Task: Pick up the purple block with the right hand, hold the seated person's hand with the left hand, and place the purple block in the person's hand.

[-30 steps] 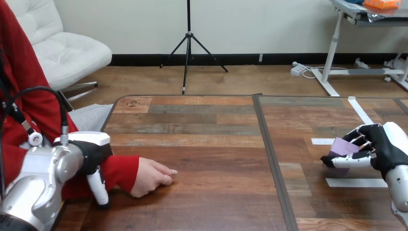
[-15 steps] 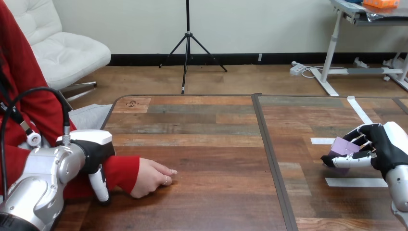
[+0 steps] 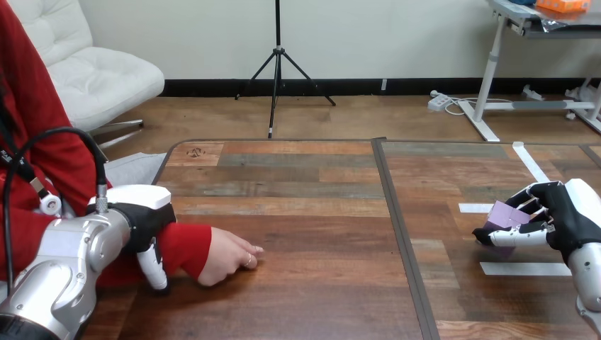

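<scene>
The right hand (image 3: 561, 216) curls round the purple block (image 3: 504, 214) at the table's (image 3: 319, 212) right, and the left hand (image 3: 142, 216) sits over the red sleeve (image 3: 186, 248) beside the person's hand (image 3: 227, 256), which rests on the table.

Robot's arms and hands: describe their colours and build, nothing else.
The left forearm and right forearm are rounded silver metal. The left hand is black with a white shell on its back. The right hand matches, with black-and-white jointed fingers.
</scene>
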`<state>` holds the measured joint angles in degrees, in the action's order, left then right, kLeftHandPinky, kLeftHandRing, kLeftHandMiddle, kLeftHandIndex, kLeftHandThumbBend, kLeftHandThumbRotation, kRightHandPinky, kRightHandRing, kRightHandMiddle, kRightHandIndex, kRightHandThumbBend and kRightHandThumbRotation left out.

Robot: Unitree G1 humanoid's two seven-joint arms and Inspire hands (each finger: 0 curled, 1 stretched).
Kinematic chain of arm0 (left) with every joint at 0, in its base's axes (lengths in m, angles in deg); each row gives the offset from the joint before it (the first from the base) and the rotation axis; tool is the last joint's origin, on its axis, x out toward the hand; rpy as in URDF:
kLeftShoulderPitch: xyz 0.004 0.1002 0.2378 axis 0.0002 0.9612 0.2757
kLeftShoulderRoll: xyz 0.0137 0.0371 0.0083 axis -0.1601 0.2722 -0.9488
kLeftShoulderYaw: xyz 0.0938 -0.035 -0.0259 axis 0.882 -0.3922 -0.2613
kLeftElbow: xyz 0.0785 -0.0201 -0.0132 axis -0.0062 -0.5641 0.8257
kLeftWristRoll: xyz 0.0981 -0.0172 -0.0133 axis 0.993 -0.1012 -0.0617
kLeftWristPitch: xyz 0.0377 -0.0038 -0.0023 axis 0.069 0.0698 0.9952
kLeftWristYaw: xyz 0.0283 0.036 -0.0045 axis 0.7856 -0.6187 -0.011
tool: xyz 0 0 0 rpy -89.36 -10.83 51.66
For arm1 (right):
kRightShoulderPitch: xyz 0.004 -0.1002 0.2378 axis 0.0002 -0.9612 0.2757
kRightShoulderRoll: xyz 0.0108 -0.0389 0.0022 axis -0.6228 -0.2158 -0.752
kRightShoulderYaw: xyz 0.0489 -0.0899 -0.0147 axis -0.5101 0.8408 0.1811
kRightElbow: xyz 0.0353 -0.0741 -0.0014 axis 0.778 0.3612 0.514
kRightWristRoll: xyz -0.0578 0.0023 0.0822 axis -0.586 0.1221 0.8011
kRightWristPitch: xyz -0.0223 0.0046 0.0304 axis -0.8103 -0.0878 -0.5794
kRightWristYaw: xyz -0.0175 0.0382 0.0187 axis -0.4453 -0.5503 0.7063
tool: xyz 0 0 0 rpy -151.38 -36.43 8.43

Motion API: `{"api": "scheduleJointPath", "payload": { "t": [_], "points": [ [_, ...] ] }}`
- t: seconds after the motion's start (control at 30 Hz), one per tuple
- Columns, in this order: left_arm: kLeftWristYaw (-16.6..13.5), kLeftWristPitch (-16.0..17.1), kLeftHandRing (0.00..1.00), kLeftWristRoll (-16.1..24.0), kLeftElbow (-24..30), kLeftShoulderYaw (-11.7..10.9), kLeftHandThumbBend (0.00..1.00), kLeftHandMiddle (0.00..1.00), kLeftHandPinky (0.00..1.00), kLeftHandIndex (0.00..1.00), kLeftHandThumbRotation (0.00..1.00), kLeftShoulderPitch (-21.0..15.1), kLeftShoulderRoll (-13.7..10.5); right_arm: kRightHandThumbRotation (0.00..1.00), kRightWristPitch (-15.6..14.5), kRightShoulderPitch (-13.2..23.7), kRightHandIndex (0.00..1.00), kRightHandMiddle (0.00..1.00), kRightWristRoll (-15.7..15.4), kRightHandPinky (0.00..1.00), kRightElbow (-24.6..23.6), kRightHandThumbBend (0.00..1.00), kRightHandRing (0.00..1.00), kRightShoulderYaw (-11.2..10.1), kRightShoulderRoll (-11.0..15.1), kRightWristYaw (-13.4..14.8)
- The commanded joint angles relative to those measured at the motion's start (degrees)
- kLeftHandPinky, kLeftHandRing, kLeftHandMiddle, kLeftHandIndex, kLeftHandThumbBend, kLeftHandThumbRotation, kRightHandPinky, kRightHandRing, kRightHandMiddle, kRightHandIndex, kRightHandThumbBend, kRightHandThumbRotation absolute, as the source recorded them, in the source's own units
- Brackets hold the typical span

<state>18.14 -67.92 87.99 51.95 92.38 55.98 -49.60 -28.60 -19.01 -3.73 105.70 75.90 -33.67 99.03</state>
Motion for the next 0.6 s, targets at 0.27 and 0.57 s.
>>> {"api": "scheduleJointPath", "payload": {
  "t": [0.27,0.57],
  "points": [
    [-3.1,0.7,0.23,-1.3,-0.3,-1.3,0.66,0.34,0.15,0.52,0.0,-2.8,0.0,0.0,1.3,4.1,0.48,0.48,1.6,0.4,-2.9,0.82,0.44,-1.0,0.0,1.2],
    [-3.4,0.6,0.24,-2.0,-0.1,-1.5,0.65,0.35,0.17,0.51,0.0,-2.8,-0.1,0.0,1.4,4.2,0.48,0.48,1.6,0.4,-3.0,0.82,0.44,-0.6,0.1,1.6]
  ]
}}
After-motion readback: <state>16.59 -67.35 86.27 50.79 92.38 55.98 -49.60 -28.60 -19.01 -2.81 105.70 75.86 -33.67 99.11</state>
